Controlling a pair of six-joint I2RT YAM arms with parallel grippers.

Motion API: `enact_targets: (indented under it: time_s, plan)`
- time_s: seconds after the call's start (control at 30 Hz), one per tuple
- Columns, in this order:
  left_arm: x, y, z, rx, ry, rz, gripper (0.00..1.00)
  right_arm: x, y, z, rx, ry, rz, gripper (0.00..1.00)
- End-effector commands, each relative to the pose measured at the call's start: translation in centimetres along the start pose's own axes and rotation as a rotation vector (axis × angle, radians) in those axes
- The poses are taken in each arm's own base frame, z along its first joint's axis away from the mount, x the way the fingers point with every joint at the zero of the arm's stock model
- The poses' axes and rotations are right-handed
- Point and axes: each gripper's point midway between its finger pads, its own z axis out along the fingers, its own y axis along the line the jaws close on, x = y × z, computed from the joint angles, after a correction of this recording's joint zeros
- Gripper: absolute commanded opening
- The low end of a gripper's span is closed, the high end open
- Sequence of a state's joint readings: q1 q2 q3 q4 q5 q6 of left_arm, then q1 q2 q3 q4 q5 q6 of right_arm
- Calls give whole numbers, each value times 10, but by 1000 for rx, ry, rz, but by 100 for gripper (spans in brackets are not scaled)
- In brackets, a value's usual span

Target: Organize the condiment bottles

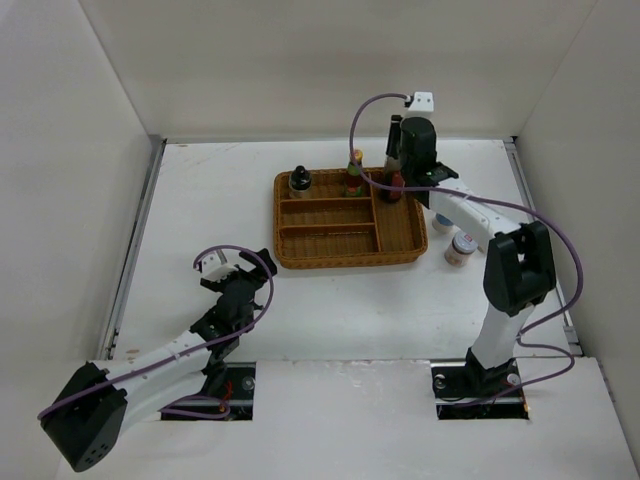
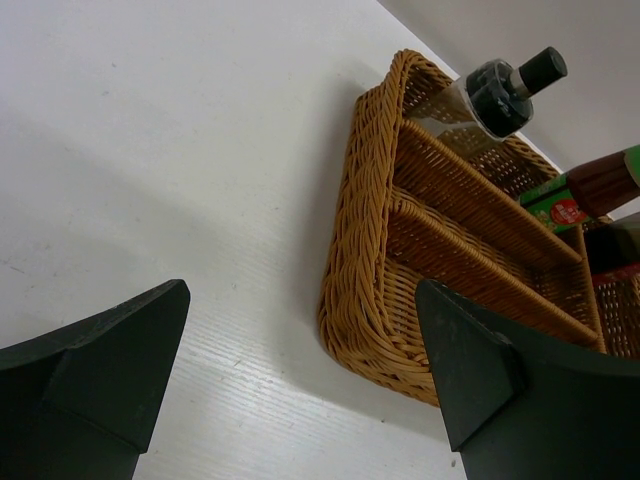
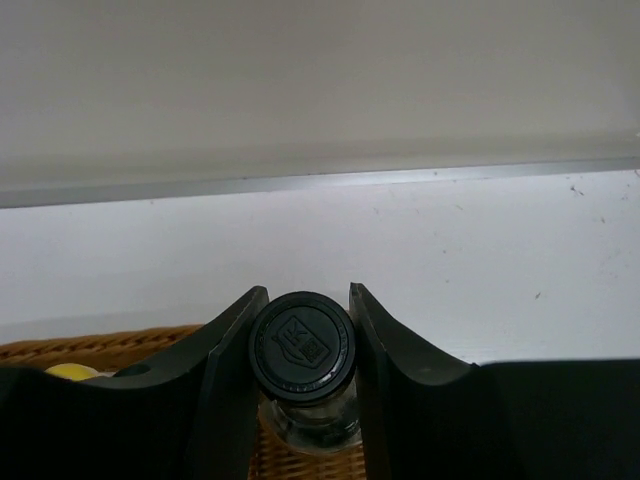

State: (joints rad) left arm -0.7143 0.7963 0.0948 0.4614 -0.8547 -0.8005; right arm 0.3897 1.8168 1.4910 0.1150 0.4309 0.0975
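- Bottles in the tray (image 1: 345,263) so far: your squat bottle (image 1: 299,180) stands in the back left corner, and the yellow-capped bottle (image 1: 355,172) stands further right along the back.
- Your right gripper (image 3: 305,295) is opening around the black cap of the tall bottle (image 3: 301,350), which is upright over the tray's back right corner. You cannot tell from these views whether its base rests on the wicker yet.
- Your left gripper (image 2: 302,300) is wide open and holds nothing. It sits low over the table (image 1: 200,200), right beside the tray's front left corner.
- Left to do, as you can judge it: finish releasing the tall bottle, then bring in what remains on the table to the right of the tray.
- Outside the tray you can see a cylinder (image 1: 441,222), partly under the right arm, and a jar (image 1: 460,250) just in front of it. Anything more there is hidden by the arm.
- Count: one tray, two bottles placed, one bottle being released and two containers visibly waiting, so five are in sight.
- Roughly half the job looks done. The tray's middle and front long left compartments have nothing in them.
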Motion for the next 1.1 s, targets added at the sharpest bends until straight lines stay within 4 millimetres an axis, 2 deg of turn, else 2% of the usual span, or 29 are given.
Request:
enact_targets:
  time_s: [0.0, 0.23, 0.43, 0.53, 0.6, 0.67, 0.73, 0.8, 0.93, 1.07]
  plan:
    - [-2, -5, 0, 22, -13, -30, 100, -62, 12, -9, -29, -220, 105, 42]
    - [-1, -5, 0, 19, -10, -25, 100, -60, 7, -24, -29, -213, 115, 65]
    - [0, -6, 1, 23, -6, -25, 100, -76, 2, -44, -42, -244, 162, 72]
    - [1, -6, 1, 23, -3, -21, 100, -85, -4, -59, -45, -259, 174, 79]
    - [0, -7, 1, 25, -5, -25, 100, -90, -13, -76, -43, -272, 195, 83]
    - [-1, -7, 1, 28, -8, -29, 100, -87, -23, -95, -39, -276, 225, 86]
    - [0, -7, 1, 25, -5, -25, 100, -73, -40, -117, -8, -266, 269, 86]
    - [1, -7, 1, 24, -4, -22, 100, -48, -59, -138, 40, -235, 334, 85]
    - [2, -11, 0, 37, 4, -23, 100, 24, -110, -171, 201, -126, 429, 78]
    - [-2, -13, -2, 50, -4, -40, 100, 96, -154, -197, 416, 10, 399, 85]
